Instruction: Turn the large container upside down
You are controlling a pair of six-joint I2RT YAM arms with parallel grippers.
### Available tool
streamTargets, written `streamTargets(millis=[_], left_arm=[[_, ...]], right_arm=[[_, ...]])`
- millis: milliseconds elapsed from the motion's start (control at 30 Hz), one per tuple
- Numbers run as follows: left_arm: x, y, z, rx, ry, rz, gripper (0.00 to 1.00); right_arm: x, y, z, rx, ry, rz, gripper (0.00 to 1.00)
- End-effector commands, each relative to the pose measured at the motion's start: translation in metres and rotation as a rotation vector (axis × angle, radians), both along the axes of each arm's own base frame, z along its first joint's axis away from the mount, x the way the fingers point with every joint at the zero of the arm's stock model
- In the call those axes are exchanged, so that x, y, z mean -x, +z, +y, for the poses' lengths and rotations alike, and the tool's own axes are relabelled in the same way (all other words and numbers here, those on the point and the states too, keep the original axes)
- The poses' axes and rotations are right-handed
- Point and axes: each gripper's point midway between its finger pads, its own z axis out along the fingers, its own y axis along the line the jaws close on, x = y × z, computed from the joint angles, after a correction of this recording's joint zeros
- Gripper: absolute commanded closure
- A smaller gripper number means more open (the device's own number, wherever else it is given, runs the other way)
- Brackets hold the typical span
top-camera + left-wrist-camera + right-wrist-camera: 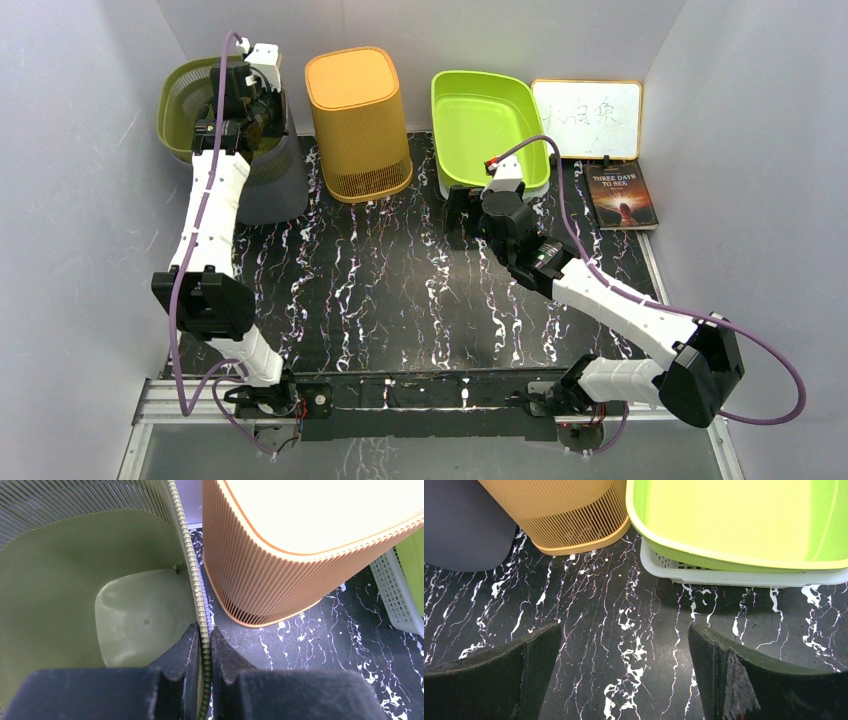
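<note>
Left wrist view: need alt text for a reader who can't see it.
The left pincer grips the toothed rim of the olive-green container, one finger inside and one outside, with the container's open interior filling the left. To the right, an orange ribbed bin stands on the black marbled table.

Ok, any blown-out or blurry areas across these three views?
Left wrist: the orange bin has its top face blown out near white, and the left gripper, clamped on the green bin, is dark and soft. Right wrist: table veining sharp. Top external: even light, soft shadows.
</note>
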Motion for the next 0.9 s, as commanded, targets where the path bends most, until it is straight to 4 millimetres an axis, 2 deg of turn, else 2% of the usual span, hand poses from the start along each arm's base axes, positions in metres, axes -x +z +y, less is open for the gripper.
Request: streamTargets(millis=[0, 233, 367, 433, 533, 633, 767, 867], left_arm=[[0.019, 0.015, 0.009, 0.013, 0.054, 0.016, 1.0], [0.038, 0.132, 0.014, 0.066, 0.107, -0.294, 1.0], [0.055, 0.169, 0.022, 0.044, 0.141, -0.411, 1.0], [0.06, 0.174, 0.023, 0.035, 0.139, -0.42, 1.0], [0.055, 0.157, 0.028, -0.006, 0.148, -0.358, 1.0], [0.064, 0.158, 0.023, 0.012, 0.13, -0.377, 1.0], [0.063, 0.15, 0.034, -0.044, 0.17, -0.351, 1.0], [0.072, 0.166, 0.033, -0.037, 0.172, -0.415, 1.0]], right_arm=[[-0.001, 0.007, -0.003, -0.012, -0.017, -0.021, 0.02], [-0.001, -0.004, -0.004, 0.002, -0.02, 0.0, 0.02], [0.001, -0.006, -0.003, 0.002, -0.017, 0.007, 0.02], [0.001, -0.007, -0.004, 0.001, -0.019, 0.009, 0.02], [0.001, -0.007, -0.004, -0.001, -0.02, 0.012, 0.02], [0.002, -0.009, -0.005, 0.0, -0.023, 0.017, 0.02], [0.003, -0.013, -0.006, 0.009, -0.024, 0.027, 0.02], [0.002, -0.014, -0.006, 0.009, -0.027, 0.029, 0.02]])
